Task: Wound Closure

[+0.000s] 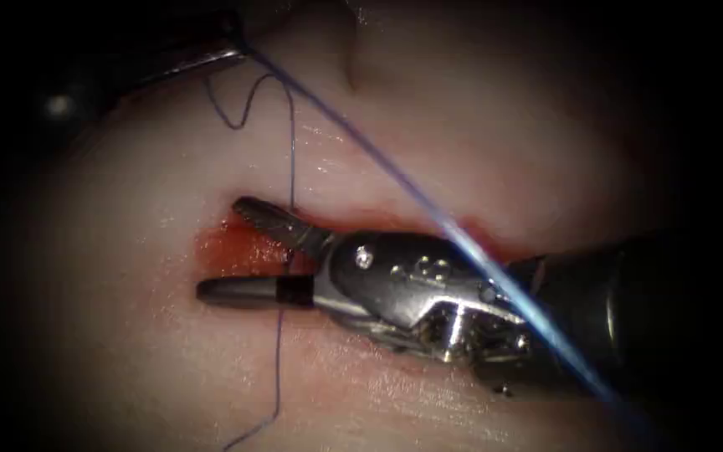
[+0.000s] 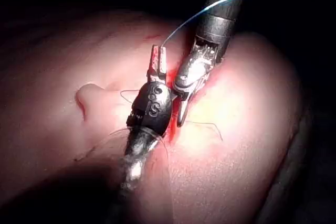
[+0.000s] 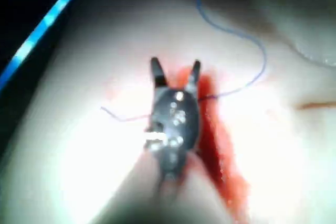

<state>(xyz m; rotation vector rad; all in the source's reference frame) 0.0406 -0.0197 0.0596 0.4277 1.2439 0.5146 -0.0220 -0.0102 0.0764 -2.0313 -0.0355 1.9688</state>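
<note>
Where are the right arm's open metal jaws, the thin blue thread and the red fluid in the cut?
right arm's tool (image 1: pixel 240 251): endoscope view, gap between its open jaws.
blue thread (image 1: pixel 292 142): endoscope view, strand above the cut.
red fluid (image 1: pixel 240 249): endoscope view, pool between the jaws.

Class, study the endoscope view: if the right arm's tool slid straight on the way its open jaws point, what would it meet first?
Probably the thread, which crosses between the open jaws of the right tool; beyond it lies red fluid on the tissue. Depth is unclear, so it may pass above the thread.

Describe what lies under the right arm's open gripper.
Beneath the open metal right gripper, which holds nothing: the tissue's red-stained cut and a thin blue thread crossing it. The jaws hide the thread where they cross it.
</note>
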